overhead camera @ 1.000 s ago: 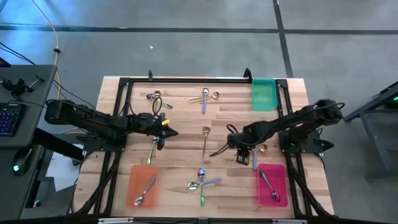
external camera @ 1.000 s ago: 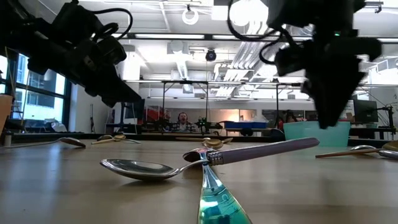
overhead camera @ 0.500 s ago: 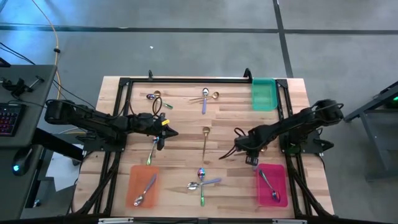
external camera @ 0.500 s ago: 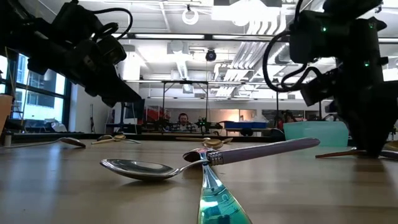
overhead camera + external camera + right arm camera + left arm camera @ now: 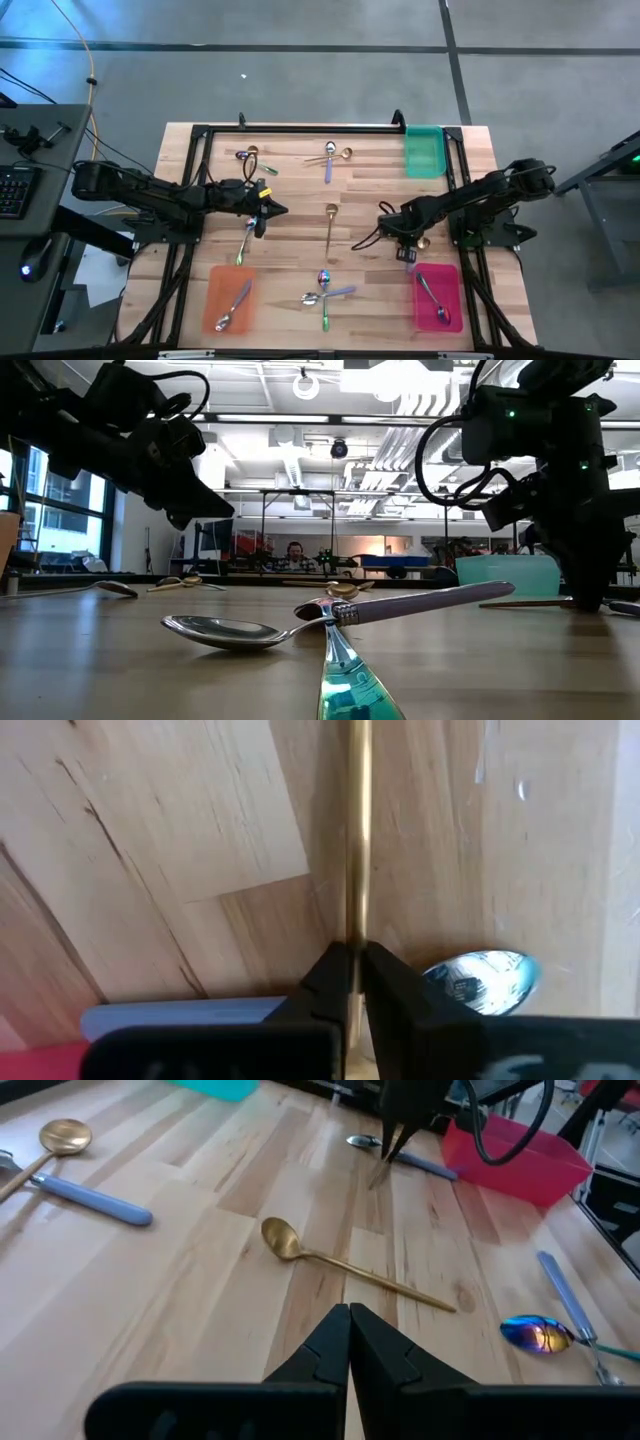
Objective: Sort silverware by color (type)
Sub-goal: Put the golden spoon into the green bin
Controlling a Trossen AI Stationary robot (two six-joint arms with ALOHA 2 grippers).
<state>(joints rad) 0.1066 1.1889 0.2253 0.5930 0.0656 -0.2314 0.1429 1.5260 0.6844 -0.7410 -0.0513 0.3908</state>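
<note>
Sorting is sitting at an early stage: most spoons are lying loose across the counter (image 5: 290,195), with one in the orange tray (image 5: 228,298) and one in the pink tray (image 5: 438,297). The green tray (image 5: 424,150) is looking empty. The right gripper (image 5: 350,960) is pinching a gold spoon (image 5: 357,830) beside the pink tray; the left gripper (image 5: 349,1312) is hovering with fingers together, holding nothing.

My wooden bench (image 5: 300,190) carries scattered spoons (image 5: 330,225), a green tray (image 5: 424,152), an orange tray (image 5: 228,300) and a pink tray (image 5: 438,298).

Pale matt wood table (image 5: 300,190), glossy gold metal spoon (image 5: 345,1265), smooth pink plastic tray (image 5: 452,300)
</note>
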